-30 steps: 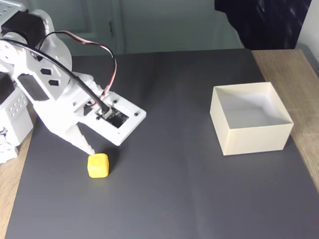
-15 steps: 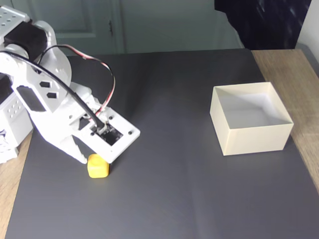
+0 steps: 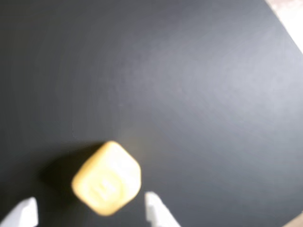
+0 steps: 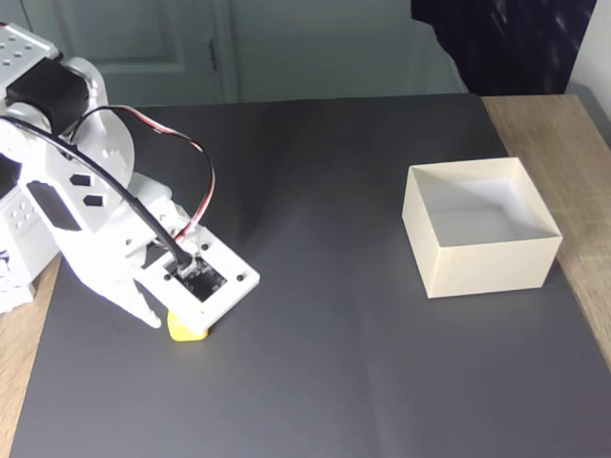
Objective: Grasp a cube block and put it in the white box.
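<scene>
yellow-orange, the cube block (image 3: pixel 107 178) sits on the dark grey mat (image 4: pixel 325 363), right between the two white fingertips (image 3: pixel 154 206) of the tool (image 3: pixel 90 210) in the wrist view, with a gap on either side, so the tool is open around it and not clamped. in the fixed view the tool (image 4: pixel 172 320) is low over the mat and its white body covers most of the cube block (image 4: pixel 186 331). the white box (image 4: pixel 482 258) stands well apart to the tool's right, near the mat's edge, with bare mat between. red and black wires (image 4: pixel 181 153) loop above the tool. wooden table (image 4: pixel 563 143) shows beyond the box.
</scene>
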You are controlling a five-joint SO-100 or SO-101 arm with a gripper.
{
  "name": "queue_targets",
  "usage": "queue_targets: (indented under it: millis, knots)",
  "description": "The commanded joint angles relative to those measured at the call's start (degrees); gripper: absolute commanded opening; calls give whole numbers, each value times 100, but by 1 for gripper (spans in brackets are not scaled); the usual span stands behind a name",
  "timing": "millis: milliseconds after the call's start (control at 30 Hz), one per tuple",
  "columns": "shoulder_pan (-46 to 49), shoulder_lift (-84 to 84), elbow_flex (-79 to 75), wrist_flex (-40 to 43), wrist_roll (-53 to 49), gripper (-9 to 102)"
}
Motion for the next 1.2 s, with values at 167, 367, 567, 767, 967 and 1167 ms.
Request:
queue_targets:
  millis: [167, 367, 567, 767, 967, 1167]
  knots:
    - [167, -202, 44, -316, 62, 29]
    - [132, -396, 97, -527, 53, 28]
    - [-44, -545, 264, -809, 18, 24]
    - [-220, -589, 325, -879, -53, 21]
    - [-352, -615, 325, -923, -79, 17]
    - [-501, -615, 325, -967, -167, 14]
